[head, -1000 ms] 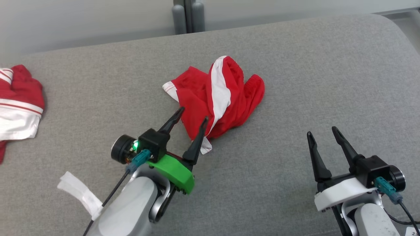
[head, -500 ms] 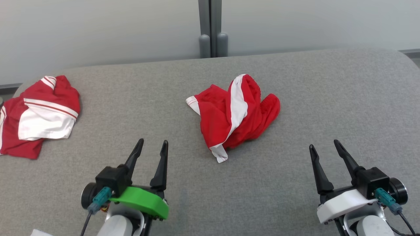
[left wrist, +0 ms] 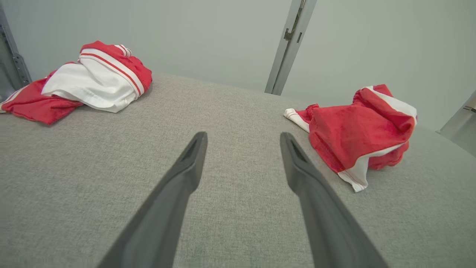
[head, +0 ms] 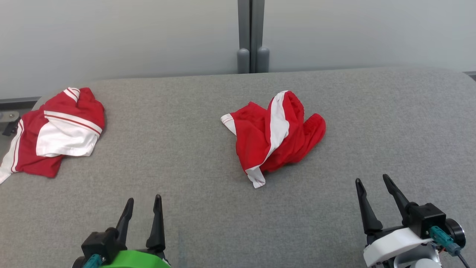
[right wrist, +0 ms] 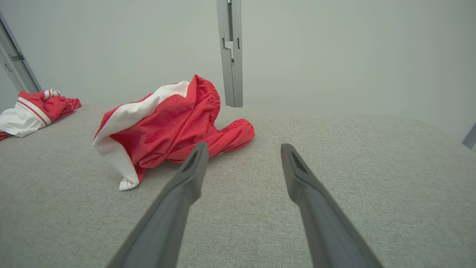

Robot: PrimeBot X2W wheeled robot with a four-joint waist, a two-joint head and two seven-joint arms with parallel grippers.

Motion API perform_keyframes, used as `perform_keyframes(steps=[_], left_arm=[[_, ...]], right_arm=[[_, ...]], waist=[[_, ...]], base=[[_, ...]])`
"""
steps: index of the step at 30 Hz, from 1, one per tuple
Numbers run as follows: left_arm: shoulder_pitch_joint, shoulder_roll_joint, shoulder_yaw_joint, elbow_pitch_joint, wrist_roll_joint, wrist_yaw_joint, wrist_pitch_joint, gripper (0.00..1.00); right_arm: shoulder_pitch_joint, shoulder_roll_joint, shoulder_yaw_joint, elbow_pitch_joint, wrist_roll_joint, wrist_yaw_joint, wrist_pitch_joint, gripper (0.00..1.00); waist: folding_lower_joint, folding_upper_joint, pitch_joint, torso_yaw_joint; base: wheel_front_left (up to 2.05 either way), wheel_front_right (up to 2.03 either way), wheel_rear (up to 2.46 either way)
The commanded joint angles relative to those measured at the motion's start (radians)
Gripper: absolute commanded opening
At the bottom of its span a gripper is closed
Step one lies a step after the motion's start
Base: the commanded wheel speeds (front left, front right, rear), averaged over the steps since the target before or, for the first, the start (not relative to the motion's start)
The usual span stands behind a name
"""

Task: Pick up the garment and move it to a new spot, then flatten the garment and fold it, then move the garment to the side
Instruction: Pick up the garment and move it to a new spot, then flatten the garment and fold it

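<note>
A crumpled red and white garment (head: 275, 136) is being shown lying near the middle of a grey padded surface (head: 178, 160), untouched and well apart from both grippers. The left gripper (head: 144, 198) and the right gripper (head: 372, 178) are being shown at the near edge, jaws spread wide and gripping nothing. A second red and white garment (head: 59, 130) is being seen bunched at the far left.

Head view: from high up, facing forward and down over the grey table (head: 186, 208) to the wall (head: 111, 37).
Left wrist view: low over the table, close, looking along the left pincer (left wrist: 243, 134).
Right wrist view: likewise low, along the right pincer (right wrist: 244, 145).
Shared: all three take in the red-and-white shorts (head: 275, 134), the second garment (head: 55, 134) and the grey post (head: 253, 37).
</note>
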Motion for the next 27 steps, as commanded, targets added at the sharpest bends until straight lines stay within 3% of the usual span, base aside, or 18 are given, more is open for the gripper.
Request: perform_keyframes(steps=[1,27], left_arm=[[0.022,-0.002,0.007,-0.001,0.01,-0.007,-0.001,1.0],[0.001,-0.01,0.018,0.021,-0.01,-0.023,-0.001,1.0]], right_arm=[[0.018,-0.004,-0.004,0.007,0.009,-0.001,-0.001,1.0],[-0.016,-0.004,-0.008,0.023,0.017,-0.001,-0.001,1.0]], waist=[[0.0,0.0,-0.001,0.001],[0.0,0.0,0.013,-0.008]], base=[[0.0,0.0,0.0],[0.0,0.0,0.0]])
